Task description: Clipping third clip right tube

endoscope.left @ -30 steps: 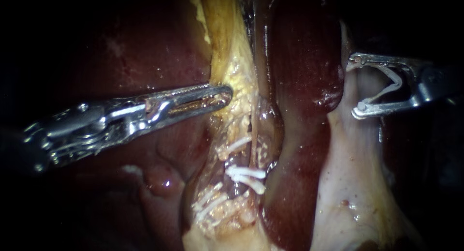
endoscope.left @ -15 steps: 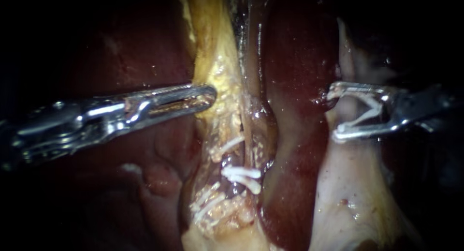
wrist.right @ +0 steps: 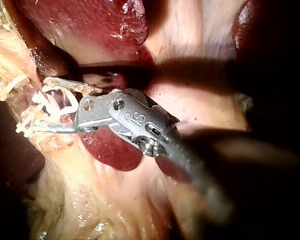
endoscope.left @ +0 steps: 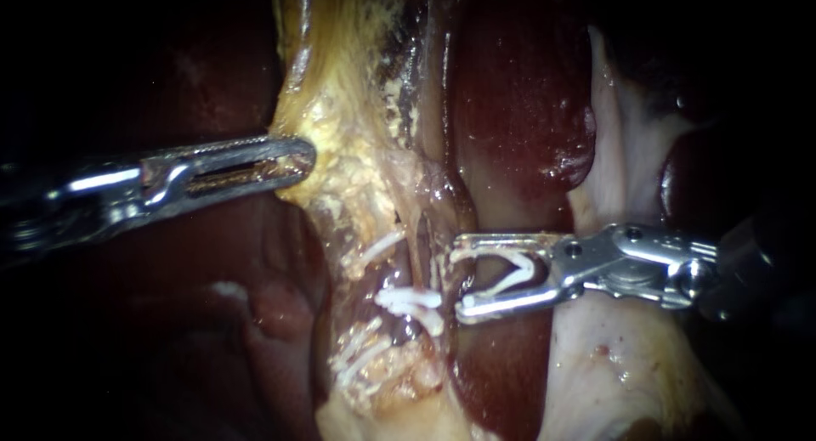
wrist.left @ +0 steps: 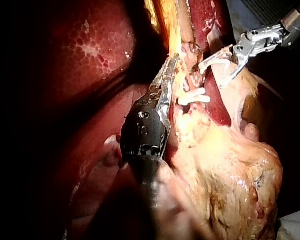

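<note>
Traction first: your left instrument (endoscope.left: 297, 155), coming in from the left edge of the frame, has its jaws pressed together on the rim of the yellow fatty tissue (endoscope.left: 340, 165) and holds it out toward the upper left. I read that as a stretch, fanning the strands at centre frame so a clip can get around one.

Now your right instrument (endoscope.left: 459, 281), reaching in level from the right edge across the pale tissue (endoscope.left: 612, 356). Its jaws are spread wide, yet both bear on the fresh clip (endoscope.left: 512, 271) loaded between them, white legs open in a V. That stance looks like a set-up to straddle, not a squeeze.

Deeper in, the right tube (endoscope.left: 422, 254) runs top to bottom at centre frame, just ahead of those jaw tips. The tips are at its right flank, touching or all but. You can't tell from here whether the tube has entered the clip's mouth.

The seated clips (endoscope.left: 410, 302) lie white across that strand, just beside the lower jaw tip, so the free stretch looks to be above them. Further white clips (endoscope.left: 361, 360) sit on the neighbouring strand, lower left of centre.

Behind it all, the liver (wrist.left: 99, 45), dark red, well clear of both tips.
</note>
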Robot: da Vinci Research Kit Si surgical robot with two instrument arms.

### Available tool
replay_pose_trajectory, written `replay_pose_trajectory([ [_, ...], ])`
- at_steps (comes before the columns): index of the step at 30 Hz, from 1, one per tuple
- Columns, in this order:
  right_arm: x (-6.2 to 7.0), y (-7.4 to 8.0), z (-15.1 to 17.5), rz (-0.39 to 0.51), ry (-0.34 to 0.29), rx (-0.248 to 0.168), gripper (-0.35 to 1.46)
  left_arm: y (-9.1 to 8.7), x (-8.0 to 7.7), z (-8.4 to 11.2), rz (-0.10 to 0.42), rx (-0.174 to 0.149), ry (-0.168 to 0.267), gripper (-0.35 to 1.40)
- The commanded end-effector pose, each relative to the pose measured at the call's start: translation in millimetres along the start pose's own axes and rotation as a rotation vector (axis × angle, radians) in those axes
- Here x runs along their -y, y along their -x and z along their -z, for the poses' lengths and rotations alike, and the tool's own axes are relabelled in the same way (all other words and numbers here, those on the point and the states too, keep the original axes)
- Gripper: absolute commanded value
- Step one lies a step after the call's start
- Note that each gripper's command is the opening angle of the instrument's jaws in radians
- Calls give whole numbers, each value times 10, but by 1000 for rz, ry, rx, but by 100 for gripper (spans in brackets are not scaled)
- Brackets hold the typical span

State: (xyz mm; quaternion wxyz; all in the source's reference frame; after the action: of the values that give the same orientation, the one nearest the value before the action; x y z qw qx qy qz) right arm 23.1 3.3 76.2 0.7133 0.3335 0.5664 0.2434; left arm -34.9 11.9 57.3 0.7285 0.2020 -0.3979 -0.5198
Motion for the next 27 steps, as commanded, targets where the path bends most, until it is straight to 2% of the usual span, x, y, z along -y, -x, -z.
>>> replay_pose_trajectory([
  [1, -3, 0, -1, -9, 3, 6, 57, 0, 0, 1, -2, 0, 0, -35],
  [8, -14, 7, -14, -23, 19, 35, 55, 3, 2, 7, 0, 3, -4, -35],
  [19, -29, 18, -49, -22, 32, 42, 55, 4, 5, 10, 2, 5, -5, -35],
  [24, -28, 18, -60, -21, 8, 48, 55, 4, 4, 11, 2, 5, -5, -35],
  [27, -23, 16, -63, -31, -28, 31, 55, 4, 4, 11, 2, 5, -6, -35],
])
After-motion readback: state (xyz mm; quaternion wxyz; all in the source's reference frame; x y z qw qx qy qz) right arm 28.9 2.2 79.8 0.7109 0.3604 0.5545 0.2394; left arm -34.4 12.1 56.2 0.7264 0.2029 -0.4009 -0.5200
